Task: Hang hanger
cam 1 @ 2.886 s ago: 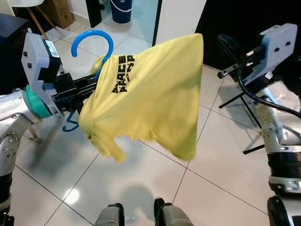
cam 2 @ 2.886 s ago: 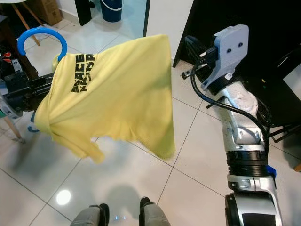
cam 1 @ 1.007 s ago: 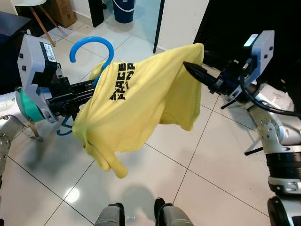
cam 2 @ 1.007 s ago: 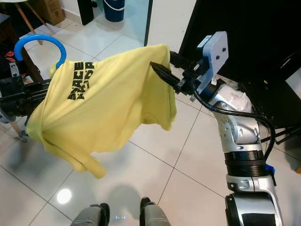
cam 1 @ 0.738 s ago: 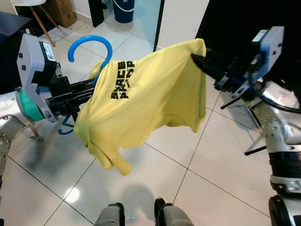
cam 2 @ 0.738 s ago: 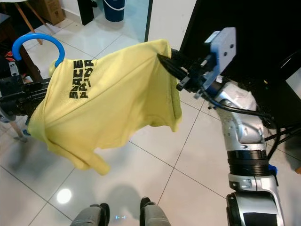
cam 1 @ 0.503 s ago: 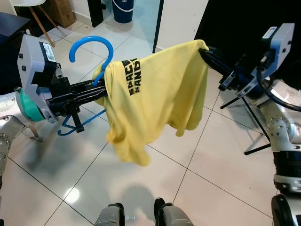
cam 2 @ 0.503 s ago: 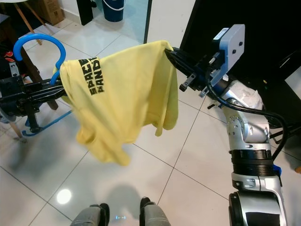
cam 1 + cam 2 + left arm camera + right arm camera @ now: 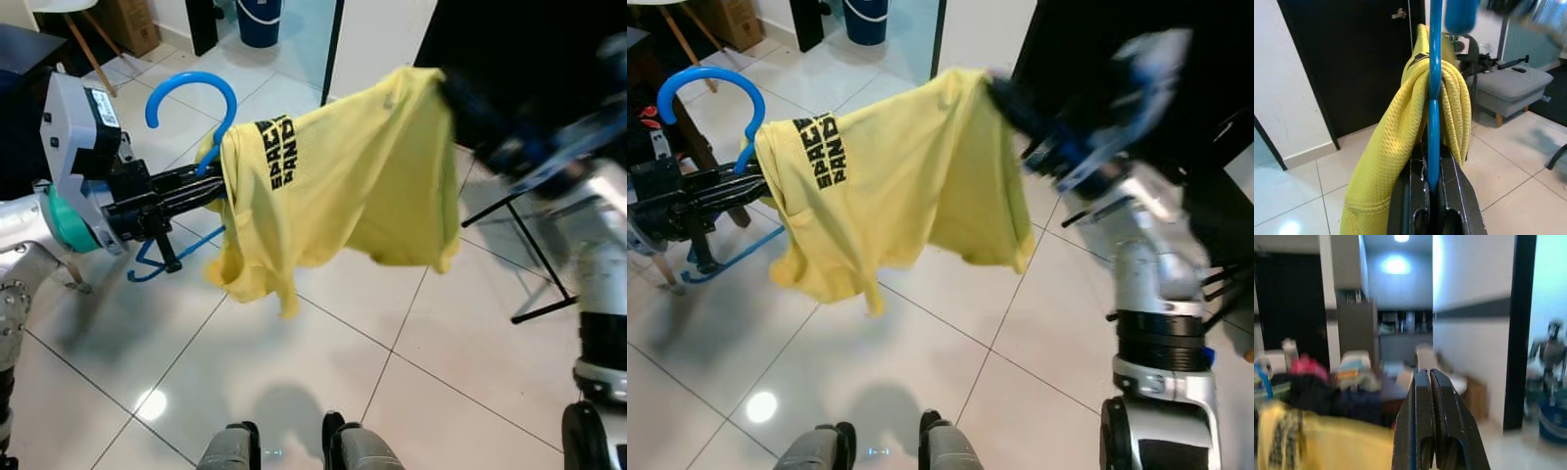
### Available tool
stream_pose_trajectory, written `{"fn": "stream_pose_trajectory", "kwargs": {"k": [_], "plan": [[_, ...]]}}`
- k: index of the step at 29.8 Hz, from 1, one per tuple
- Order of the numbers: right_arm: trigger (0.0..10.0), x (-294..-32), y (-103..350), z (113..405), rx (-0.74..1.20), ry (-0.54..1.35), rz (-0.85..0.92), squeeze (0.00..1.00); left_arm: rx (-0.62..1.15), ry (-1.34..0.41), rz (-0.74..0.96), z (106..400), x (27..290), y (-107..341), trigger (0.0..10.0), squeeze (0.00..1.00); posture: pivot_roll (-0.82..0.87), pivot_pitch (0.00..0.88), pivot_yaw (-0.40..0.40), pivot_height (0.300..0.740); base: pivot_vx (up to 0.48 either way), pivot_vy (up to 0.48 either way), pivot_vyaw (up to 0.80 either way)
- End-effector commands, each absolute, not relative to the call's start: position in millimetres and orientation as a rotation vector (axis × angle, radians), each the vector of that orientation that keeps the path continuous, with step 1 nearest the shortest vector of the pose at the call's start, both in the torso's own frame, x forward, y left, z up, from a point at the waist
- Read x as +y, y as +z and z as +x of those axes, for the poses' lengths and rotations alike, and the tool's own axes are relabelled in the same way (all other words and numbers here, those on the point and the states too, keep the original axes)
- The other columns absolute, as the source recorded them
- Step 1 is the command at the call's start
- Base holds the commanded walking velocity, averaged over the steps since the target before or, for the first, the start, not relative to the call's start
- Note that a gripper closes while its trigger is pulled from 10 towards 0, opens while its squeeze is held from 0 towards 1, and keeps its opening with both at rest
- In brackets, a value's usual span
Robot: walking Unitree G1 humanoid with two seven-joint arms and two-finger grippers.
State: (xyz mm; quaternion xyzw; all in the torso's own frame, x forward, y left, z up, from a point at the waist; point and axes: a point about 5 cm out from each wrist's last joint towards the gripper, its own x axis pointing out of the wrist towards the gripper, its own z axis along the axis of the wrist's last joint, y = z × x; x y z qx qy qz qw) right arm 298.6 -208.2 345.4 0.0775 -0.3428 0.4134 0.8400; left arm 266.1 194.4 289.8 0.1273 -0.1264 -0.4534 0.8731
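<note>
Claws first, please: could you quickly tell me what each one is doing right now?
Left claw: shut on the blue hanger, which carries the yellow shirt.
Right claw: shut, fingers pressed together, nothing visible between them.

left arm (image 9: 24, 245): silver metal with small screws along the lower link, a teal ring at the wrist
left wrist housing (image 9: 78, 127): grey block with a white printed label
left gripper (image 9: 191, 191): two long black fingers
right arm (image 9: 1161, 284): silver with a black ribbed band, blue part near the wrist, blurred
feet (image 9: 294, 450): two grey, black-edged
</note>
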Motion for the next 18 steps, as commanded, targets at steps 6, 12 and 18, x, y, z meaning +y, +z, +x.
{"fn": "stream_pose_trajectory", "kwargs": {"k": [6,12,18], "plan": [[0.0,-227.3,364.2,281.1,-0.831,0.916,0.302,0.0,-0.279,-0.942,0.259,266.3,192.8,289.1,10.0,0.0,0.04,0.134,0.017,0.74,0.0,0.0,0.0],[0.0,-211.3,334.9,284.4,-0.639,0.971,0.078,0.0,-0.291,-0.945,0.253,267.7,191.4,292.0,10.0,0.0,0.04,0.135,0.018,0.74,0.0,0.0,0.0],[10.0,-185.5,285.1,310.2,-0.425,0.89,-0.114,0.0,-0.293,-0.956,0.254,266.5,189.6,292.8,10.0,0.0,0.05,0.137,0.018,0.74,0.0,0.0,0.0]]}}
